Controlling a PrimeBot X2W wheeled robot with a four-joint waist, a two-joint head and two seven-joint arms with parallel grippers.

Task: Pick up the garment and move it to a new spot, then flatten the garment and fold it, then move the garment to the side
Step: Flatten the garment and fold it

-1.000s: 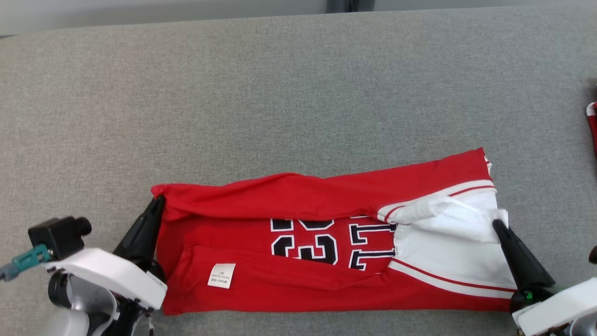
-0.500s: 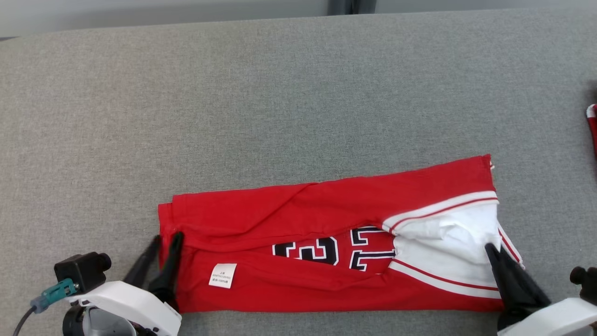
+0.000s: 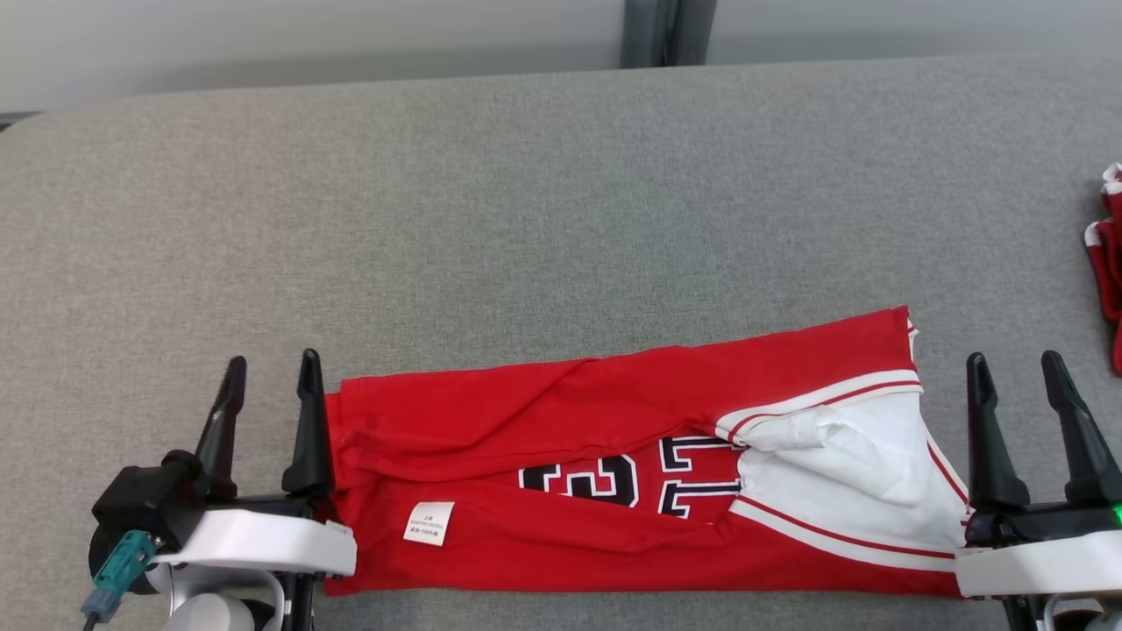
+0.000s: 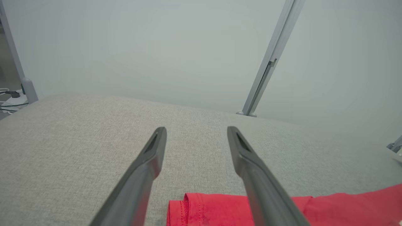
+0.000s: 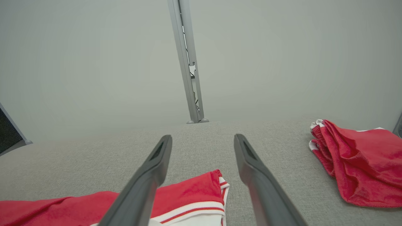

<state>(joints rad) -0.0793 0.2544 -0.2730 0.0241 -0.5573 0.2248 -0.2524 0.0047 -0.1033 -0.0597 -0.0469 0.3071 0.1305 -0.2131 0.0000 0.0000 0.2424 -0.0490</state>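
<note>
A red jersey [image 3: 561, 412] with white trim and dark numbers lies folded into a long band near the front of the grey table [image 3: 526, 202]. A white label sits on its lower fold. My left gripper [image 3: 272, 372] stands open just off the band's left end, with nothing between its fingers. My right gripper [image 3: 1017, 368] stands open off the band's right end, also holding nothing. The left wrist view catches the jersey's red corner [image 4: 204, 208] below the open left gripper [image 4: 196, 131]. The right wrist view has the striped end [image 5: 194, 196] under the open right gripper [image 5: 202, 139].
A second red and white garment [image 3: 1109, 254] lies bunched at the table's right edge, large in the right wrist view [image 5: 358, 160]. A grey post [image 3: 666, 31] and pale wall stand behind the table.
Both grippers let go of the jersey's ends and now stand open beside it. The top flap still lies over the band. The head camera has shifted.
</note>
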